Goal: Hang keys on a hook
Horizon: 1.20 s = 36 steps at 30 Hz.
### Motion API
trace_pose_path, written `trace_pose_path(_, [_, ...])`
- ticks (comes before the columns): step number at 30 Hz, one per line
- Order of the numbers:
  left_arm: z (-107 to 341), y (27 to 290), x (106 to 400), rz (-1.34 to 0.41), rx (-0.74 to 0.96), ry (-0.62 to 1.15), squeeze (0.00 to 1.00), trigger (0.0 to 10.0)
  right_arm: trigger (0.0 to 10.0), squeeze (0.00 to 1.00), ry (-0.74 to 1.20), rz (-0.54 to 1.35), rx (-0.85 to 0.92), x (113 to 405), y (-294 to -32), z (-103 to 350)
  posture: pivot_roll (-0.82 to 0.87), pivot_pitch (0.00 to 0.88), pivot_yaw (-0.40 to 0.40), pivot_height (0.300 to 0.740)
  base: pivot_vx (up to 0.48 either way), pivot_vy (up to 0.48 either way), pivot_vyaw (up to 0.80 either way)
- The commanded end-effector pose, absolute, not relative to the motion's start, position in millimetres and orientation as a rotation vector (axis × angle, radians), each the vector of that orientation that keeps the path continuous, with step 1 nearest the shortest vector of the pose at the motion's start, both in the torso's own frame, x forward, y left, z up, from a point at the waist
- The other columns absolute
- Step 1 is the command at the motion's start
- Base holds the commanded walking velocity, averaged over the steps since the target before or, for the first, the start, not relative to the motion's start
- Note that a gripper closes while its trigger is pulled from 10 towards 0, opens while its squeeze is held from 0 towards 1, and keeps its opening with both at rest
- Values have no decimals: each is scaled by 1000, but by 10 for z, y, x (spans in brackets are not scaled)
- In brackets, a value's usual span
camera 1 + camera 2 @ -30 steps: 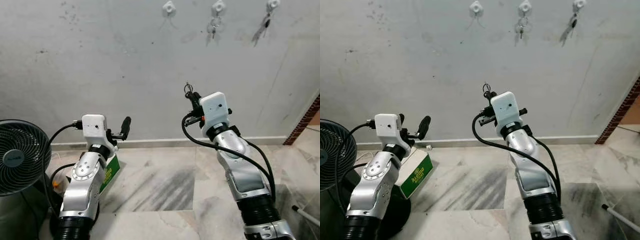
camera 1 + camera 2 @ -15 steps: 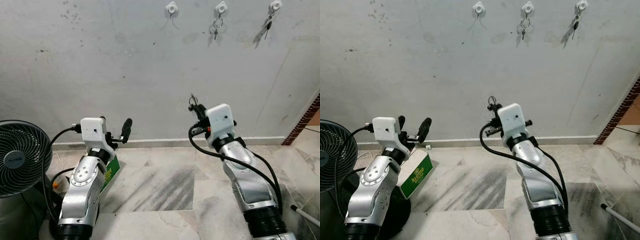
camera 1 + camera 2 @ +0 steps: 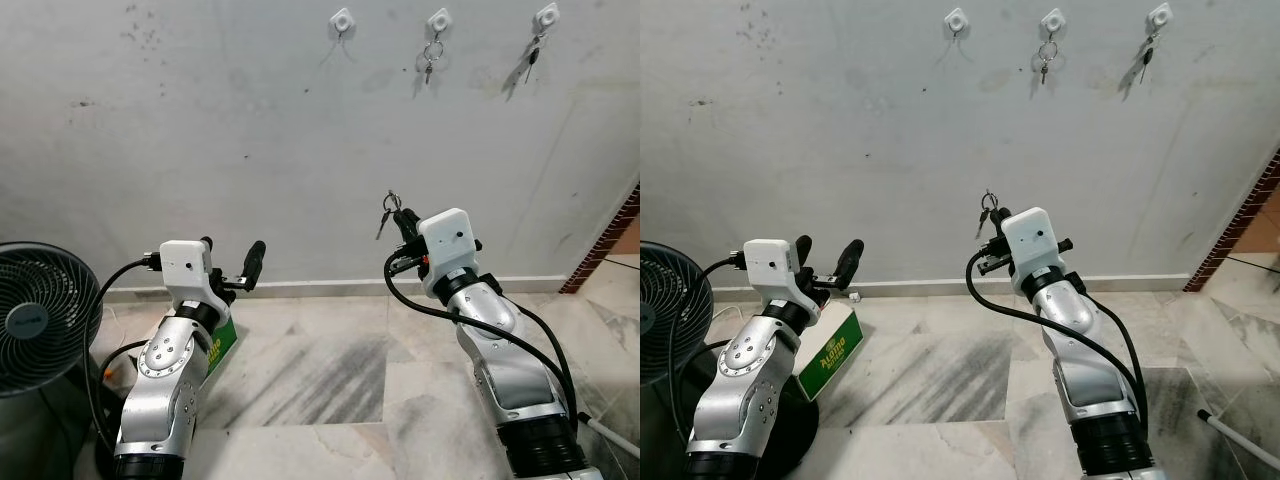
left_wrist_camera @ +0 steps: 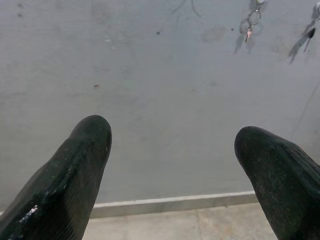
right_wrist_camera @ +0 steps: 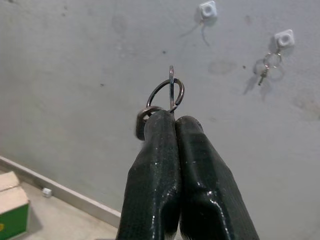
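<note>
Marble floor (image 3: 330, 390) runs bare between the arms to the skirting of a grey wall (image 3: 250, 140). Left fingers (image 4: 75, 175) spread wide, beside a fan (image 3: 35, 315) and green box (image 3: 830, 345). Right fingers (image 5: 175, 165) pinch the keys (image 5: 167, 95), held well below three hooks: the left hook (image 3: 342, 19) bare, the middle hook (image 3: 438, 20) and right hook (image 3: 545, 16) hung with keys.

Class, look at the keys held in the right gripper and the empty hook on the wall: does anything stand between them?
Nothing visible does. The right gripper is shut on the keys, and only open air and bare wall lie between them and the empty hook, the leftmost of the three and well above them.
</note>
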State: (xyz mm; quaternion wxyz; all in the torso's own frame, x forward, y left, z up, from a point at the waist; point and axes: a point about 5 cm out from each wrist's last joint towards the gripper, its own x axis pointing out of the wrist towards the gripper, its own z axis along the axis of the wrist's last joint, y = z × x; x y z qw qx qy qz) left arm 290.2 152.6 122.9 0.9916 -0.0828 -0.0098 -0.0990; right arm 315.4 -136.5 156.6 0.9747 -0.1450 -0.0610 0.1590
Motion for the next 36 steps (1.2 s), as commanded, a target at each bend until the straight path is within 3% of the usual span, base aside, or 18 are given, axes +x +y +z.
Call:
trace_pose_path(1, [1266,1541,2904,-199,-168,-35,0,10000,10000,0,-137,322,-299,3170,-1366,1602,9,0,46,740,322,251,0])
trace_pose_path(23, [1250,1521,2910,-202,-174,-31,0,10000,10000,0,-134,335,-354,3157,-1407,1559,7,0,41,740,350,271,0])
trace_pose_path(36, [1250,1486,2906,-210,-190,-33,0,10000,10000,0,-134,325,-356,3162,-1426,1553,6,0,43,740,86,-87,0])
